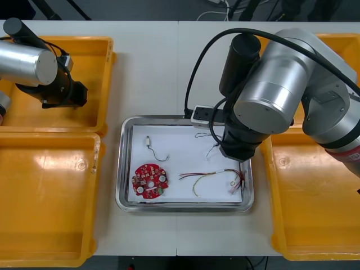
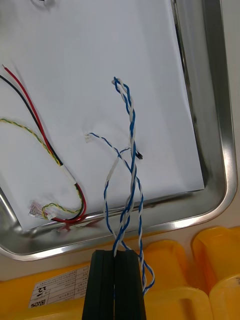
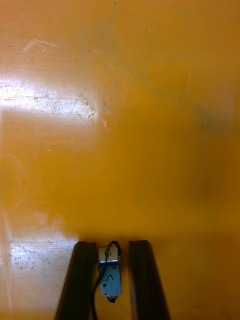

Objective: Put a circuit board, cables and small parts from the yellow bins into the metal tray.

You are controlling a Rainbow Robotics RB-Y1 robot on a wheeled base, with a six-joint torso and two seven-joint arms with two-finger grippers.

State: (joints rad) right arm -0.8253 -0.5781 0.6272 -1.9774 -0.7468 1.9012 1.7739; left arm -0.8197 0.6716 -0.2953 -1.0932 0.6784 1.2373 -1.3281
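Since the right hand clamps the blue and white cable above the metal tray, centre-right of frame, we advise lowering before release; left hand is closing around a small metal part, upper-left yellow bin.

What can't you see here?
Front view: silver right arm covers the shiny metal tray's far right corner.
Right wrist view: print on the yellow bin's white label, beside the right gripper holding the twisted blue and white cable, too small.
Left wrist view: the left gripper's small grey metal part, its underside hidden.
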